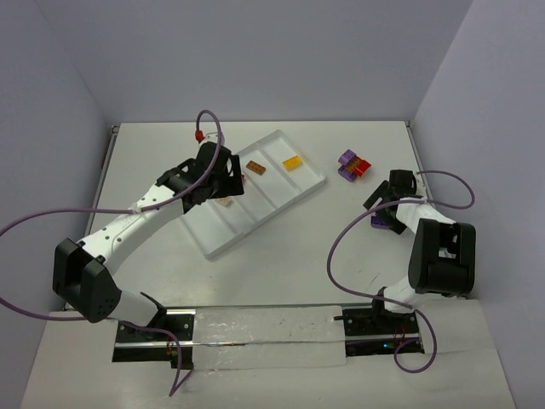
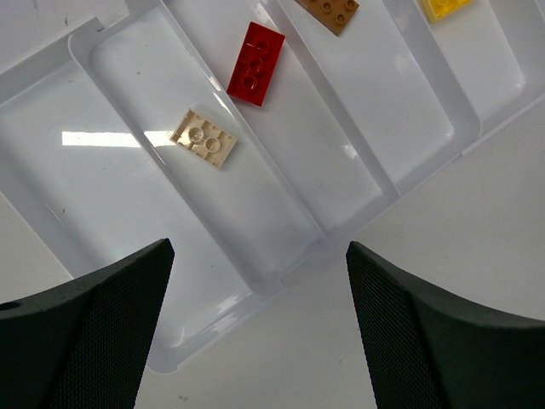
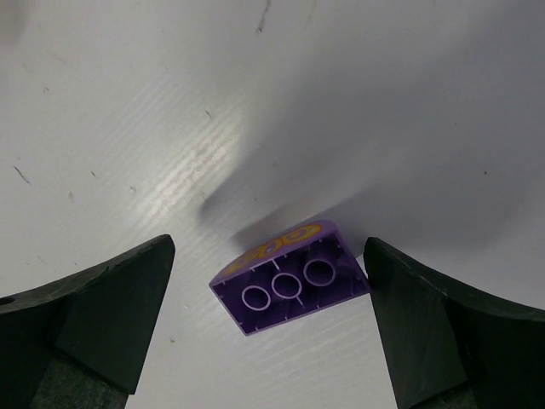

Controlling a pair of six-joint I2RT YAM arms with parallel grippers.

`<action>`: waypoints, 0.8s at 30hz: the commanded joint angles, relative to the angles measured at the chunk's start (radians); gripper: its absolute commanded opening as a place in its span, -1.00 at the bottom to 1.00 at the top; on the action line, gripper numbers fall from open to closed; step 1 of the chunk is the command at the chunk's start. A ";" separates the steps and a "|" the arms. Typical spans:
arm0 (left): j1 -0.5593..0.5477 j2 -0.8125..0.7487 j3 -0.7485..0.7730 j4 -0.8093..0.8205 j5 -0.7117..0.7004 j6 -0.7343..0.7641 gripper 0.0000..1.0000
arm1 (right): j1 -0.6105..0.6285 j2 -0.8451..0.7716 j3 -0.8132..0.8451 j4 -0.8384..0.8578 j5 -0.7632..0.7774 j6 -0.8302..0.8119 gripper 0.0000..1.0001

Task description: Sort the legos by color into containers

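Observation:
The white tray (image 1: 247,223) lies tilted at table centre-left. One lego lies in each of four of its containers: yellow (image 1: 292,163), brown (image 1: 256,169), red (image 1: 243,179) and tan (image 1: 224,202). My left gripper (image 1: 217,175) hovers open and empty over the tray. Its wrist view shows the tan lego (image 2: 203,138), the red lego (image 2: 255,64) and the tray's edge (image 2: 128,187) beyond the open left gripper (image 2: 257,249). My right gripper (image 3: 268,245) is low and open around a purple lego (image 3: 291,281) that lies on its side, hollow underside toward the camera, its right corner close to the right finger.
A small cluster of purple, red and orange legos (image 1: 355,164) sits right of the tray. The right gripper (image 1: 383,211) works just below it. A clear strip (image 1: 264,336) runs along the near edge between the arm bases. Walls close in the table's sides and back.

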State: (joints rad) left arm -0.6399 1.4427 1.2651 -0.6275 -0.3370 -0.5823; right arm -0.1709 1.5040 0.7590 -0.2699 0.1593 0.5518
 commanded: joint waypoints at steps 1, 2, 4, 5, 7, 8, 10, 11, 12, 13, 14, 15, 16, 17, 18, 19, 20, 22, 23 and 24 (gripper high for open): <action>-0.003 -0.044 -0.008 0.030 -0.020 -0.002 0.81 | 0.019 0.024 0.073 0.008 0.036 -0.004 1.00; -0.003 -0.046 -0.010 0.029 -0.022 -0.002 0.81 | 0.021 0.027 0.079 0.006 0.046 -0.002 1.00; -0.003 -0.049 -0.014 0.031 -0.024 -0.003 0.81 | 0.026 0.032 0.083 0.010 0.053 0.001 0.99; -0.003 -0.049 -0.016 0.030 -0.023 -0.004 0.81 | 0.027 0.038 0.087 0.012 0.049 0.002 0.99; -0.003 -0.048 -0.016 0.028 -0.022 -0.004 0.81 | 0.032 0.048 0.098 0.014 0.035 0.002 1.00; -0.003 -0.050 -0.016 0.026 -0.023 -0.004 0.81 | 0.038 0.060 0.106 0.014 0.029 0.003 1.00; -0.003 -0.053 -0.017 0.024 -0.025 -0.004 0.81 | 0.044 0.065 0.116 0.001 0.048 0.009 1.00; -0.003 -0.056 -0.018 0.023 -0.027 -0.004 0.81 | 0.048 0.064 0.121 -0.007 0.060 0.015 1.00; -0.003 -0.060 -0.020 0.023 -0.030 -0.004 0.81 | 0.051 0.058 0.125 -0.017 0.076 0.025 1.00; -0.003 -0.063 -0.023 0.023 -0.030 -0.006 0.81 | 0.051 0.049 0.123 -0.022 0.100 0.032 1.00; -0.003 -0.067 -0.026 0.022 -0.030 -0.007 0.81 | 0.051 0.036 0.117 -0.028 0.132 0.042 1.00; -0.003 -0.068 -0.027 0.022 -0.030 -0.007 0.81 | 0.051 0.024 0.108 -0.031 0.164 0.045 1.00; -0.003 -0.070 -0.029 0.023 -0.028 -0.007 0.81 | 0.051 0.011 0.101 -0.034 0.178 0.051 1.00; -0.003 -0.073 -0.030 0.023 -0.028 -0.007 0.81 | 0.051 -0.011 0.095 -0.037 0.189 0.059 1.00; -0.003 -0.074 -0.030 0.021 -0.027 -0.008 0.81 | 0.051 -0.028 0.087 -0.043 0.203 0.066 1.00; -0.003 -0.076 -0.030 0.020 -0.027 -0.008 0.81 | 0.051 -0.045 0.078 -0.048 0.216 0.072 1.00; -0.003 -0.076 -0.032 0.023 -0.026 -0.008 0.81 | 0.051 -0.056 0.069 -0.051 0.224 0.074 1.00; -0.003 -0.080 -0.032 0.022 -0.020 -0.011 0.81 | 0.051 -0.080 0.041 -0.056 0.236 0.096 1.00; -0.003 -0.084 -0.034 0.023 -0.019 -0.012 0.81 | 0.051 -0.096 0.030 -0.053 0.235 0.105 1.00; -0.003 -0.086 -0.035 0.023 -0.015 -0.013 0.81 | 0.051 -0.103 0.020 -0.050 0.230 0.114 1.00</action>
State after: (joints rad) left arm -0.6399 1.3959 1.2343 -0.6273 -0.3450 -0.5887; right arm -0.1242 1.4697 0.8203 -0.3089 0.3271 0.6131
